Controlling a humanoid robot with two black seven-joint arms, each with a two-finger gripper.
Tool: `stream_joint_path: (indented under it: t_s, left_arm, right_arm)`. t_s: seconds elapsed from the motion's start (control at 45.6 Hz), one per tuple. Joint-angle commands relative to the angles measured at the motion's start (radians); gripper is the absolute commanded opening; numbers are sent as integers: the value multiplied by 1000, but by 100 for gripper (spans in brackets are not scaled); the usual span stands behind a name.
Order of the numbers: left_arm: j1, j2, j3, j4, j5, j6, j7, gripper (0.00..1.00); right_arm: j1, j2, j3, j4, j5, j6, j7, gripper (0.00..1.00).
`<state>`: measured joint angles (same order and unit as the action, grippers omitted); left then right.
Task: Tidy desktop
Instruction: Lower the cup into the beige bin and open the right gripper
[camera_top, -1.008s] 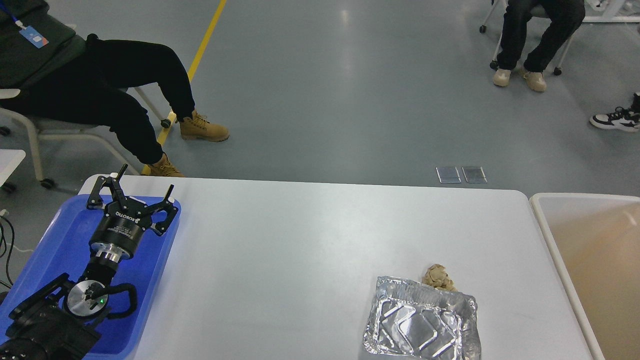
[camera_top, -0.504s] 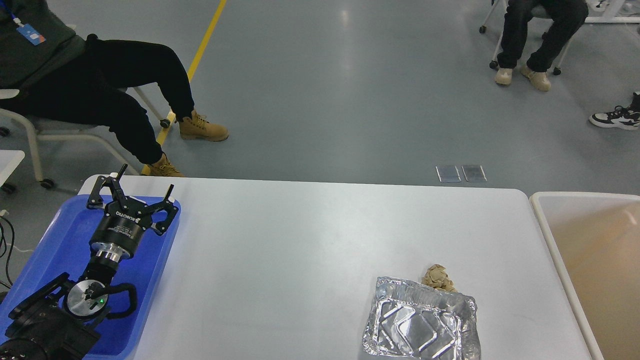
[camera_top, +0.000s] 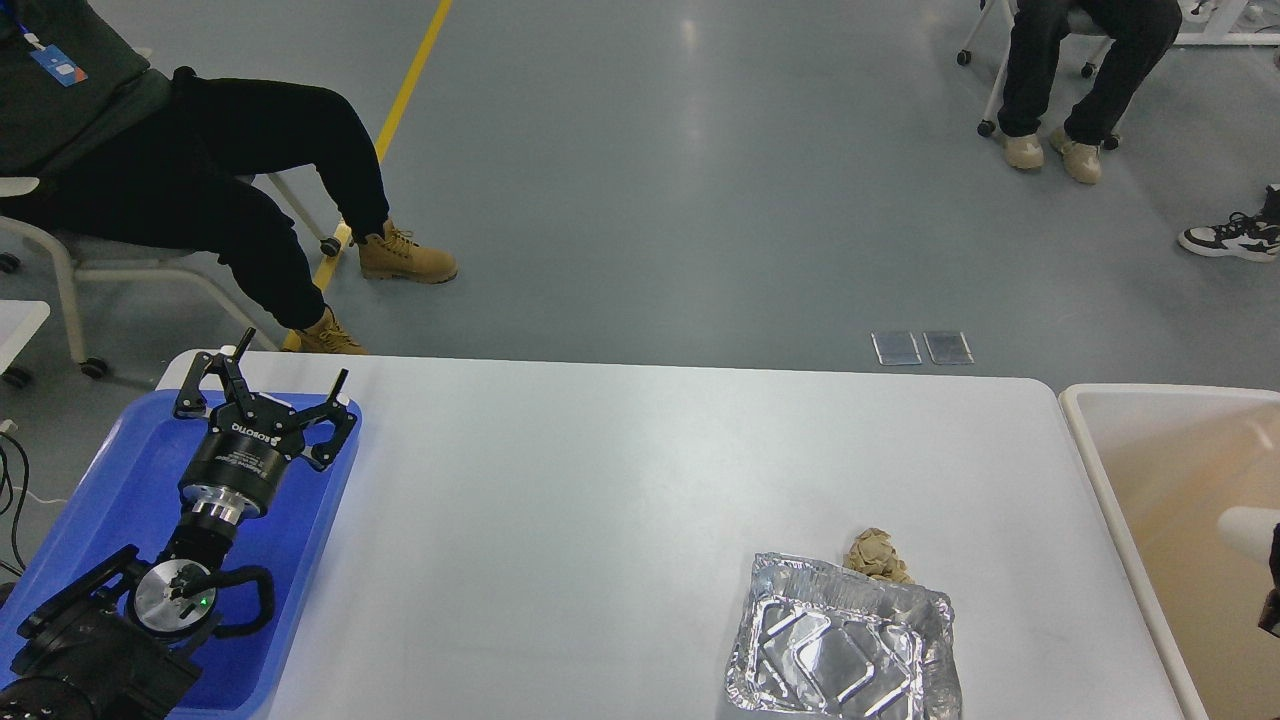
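The white desktop (camera_top: 600, 500) fills the lower part of the head view. A crumpled aluminium foil tray (camera_top: 845, 650) lies on it at the front right. A small brown crumpled paper ball (camera_top: 877, 555) touches the foil tray's far edge. My left gripper (camera_top: 293, 360) is open and empty, over the far end of the blue tray (camera_top: 110, 480) at the left. At the right edge, a dark part of my right arm (camera_top: 1272, 598) shows over the bin, with a white rounded thing (camera_top: 1248, 530) just above it. Its fingers cannot be made out.
A beige white-rimmed bin (camera_top: 1092, 450) stands against the desktop's right end. A seated person's legs and tan boots (camera_top: 405, 255) are just beyond the far left corner. Another seated person (camera_top: 1060, 90) is at the far right.
A dark part of my right arm and a white rounded thing have come into view at the right edge over the bin. My left gripper, the foil tray and the paper ball have not moved.
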<state>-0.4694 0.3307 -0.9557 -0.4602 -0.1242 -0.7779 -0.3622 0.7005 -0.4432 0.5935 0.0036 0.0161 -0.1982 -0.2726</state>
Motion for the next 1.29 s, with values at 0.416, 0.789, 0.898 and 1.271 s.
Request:
stream_joint_path:
  t_s: [0.416, 0.789, 0.898, 1.271]
  left_arm:
    - [-2, -1, 0, 0, 0, 0, 0, 99]
    - [-2, -1, 2, 0, 0, 0, -1, 99]
    - [-2, -1, 0, 0, 0, 0, -1, 99]
    - [-2, -1, 2, 0, 0, 0, 0, 99]
  right_arm:
    - [-68, 50, 0, -1, -2, 13, 39, 100]
    - [-3, -3, -165, 70, -11, 85, 39, 100]
    - [50, -104, -250, 194, -19, 85, 39, 100]
    - [319, -443, -606, 653, -134, 92, 84, 99]
